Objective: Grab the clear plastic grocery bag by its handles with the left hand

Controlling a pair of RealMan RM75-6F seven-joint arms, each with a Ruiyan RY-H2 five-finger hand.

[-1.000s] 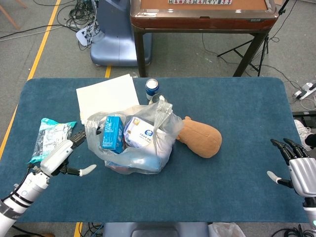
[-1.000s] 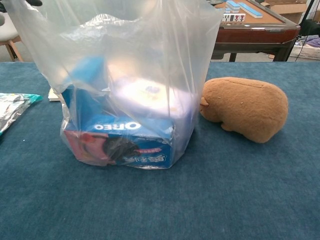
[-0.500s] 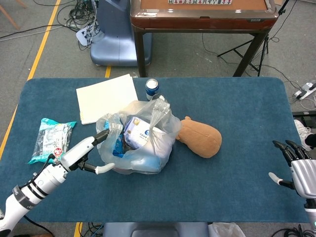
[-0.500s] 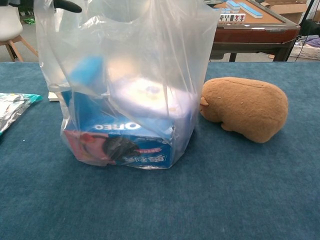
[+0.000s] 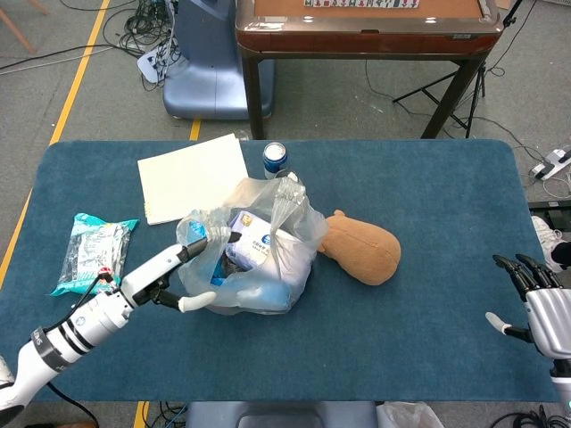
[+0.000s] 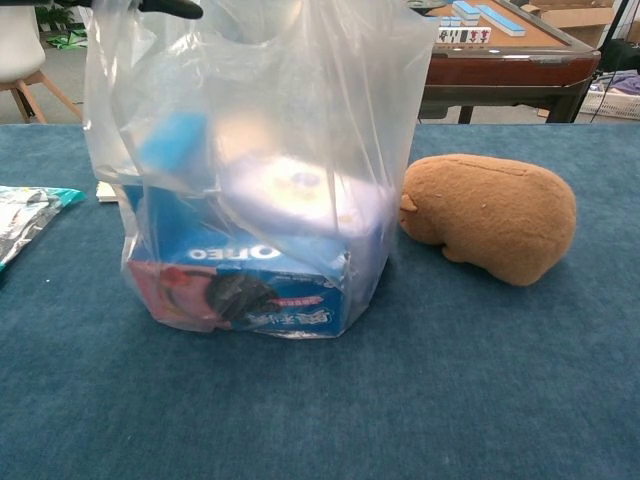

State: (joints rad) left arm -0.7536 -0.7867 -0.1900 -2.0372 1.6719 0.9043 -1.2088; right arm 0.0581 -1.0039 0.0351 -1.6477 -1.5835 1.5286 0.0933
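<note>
The clear plastic grocery bag (image 5: pixel 268 272) stands mid-table, holding an Oreo box (image 6: pixel 250 290) and other packets. In the chest view the bag (image 6: pixel 290 120) fills the left half. One handle (image 5: pixel 287 194) sticks up at the bag's far side; the near-left rim (image 5: pixel 194 234) is bunched. My left hand (image 5: pixel 174 272) lies at the bag's left side, its fingers (image 5: pixel 212 239) stretched into the bunched rim and its thumb below, apart from them. A dark fingertip (image 6: pixel 170 8) shows at the bag's top edge. My right hand (image 5: pixel 542 303) hovers open at the table's right edge.
A brown plush toy (image 5: pixel 361 248) lies against the bag's right side. A can (image 5: pixel 275 160) and a white sheet (image 5: pixel 192 176) sit behind the bag. A teal snack packet (image 5: pixel 89 252) lies at the left. A wooden game table (image 5: pixel 366 27) stands beyond.
My left hand has travelled right from the table's left part to the bag. Its fingers have pushed the bag's left side inward and reach the rim. The right hand stays still.
</note>
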